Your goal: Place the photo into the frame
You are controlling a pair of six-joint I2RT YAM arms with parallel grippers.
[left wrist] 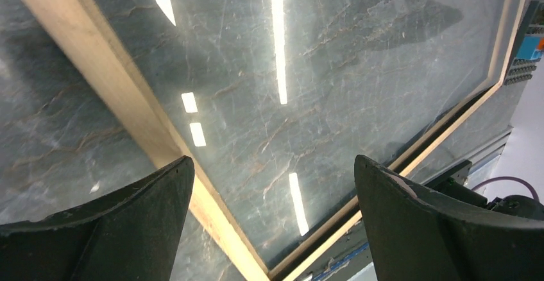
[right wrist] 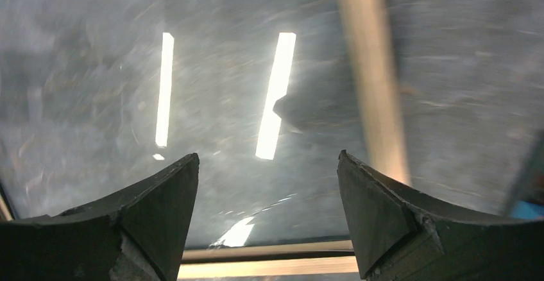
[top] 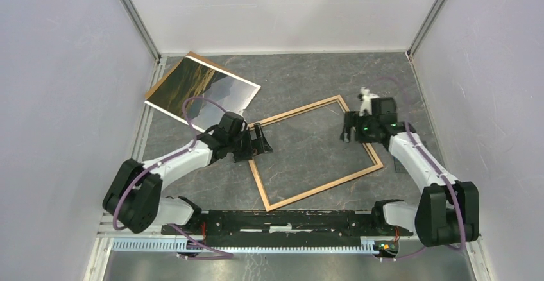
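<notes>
The frame (top: 325,187) lies flat mid-table, light wood face up, turned at an angle. Its glossy inside reflects the ceiling lights. The photo (top: 202,88), dark hills with a pale sky, rests at the back left, apart from both grippers. My left gripper (top: 262,143) stands open over the frame's left corner. In the left wrist view the wooden rail (left wrist: 115,82) passes under one finger of that gripper (left wrist: 272,159). My right gripper (top: 347,127) is open above the frame's far right part. Its wrist view, blurred, shows the gripper (right wrist: 267,156) empty above the rail (right wrist: 269,267).
A brown backing board (top: 165,76) lies under the photo, showing along its left edge. White walls close in the table on the left, back and right. The arms' mounting bar (top: 289,220) runs along the near edge.
</notes>
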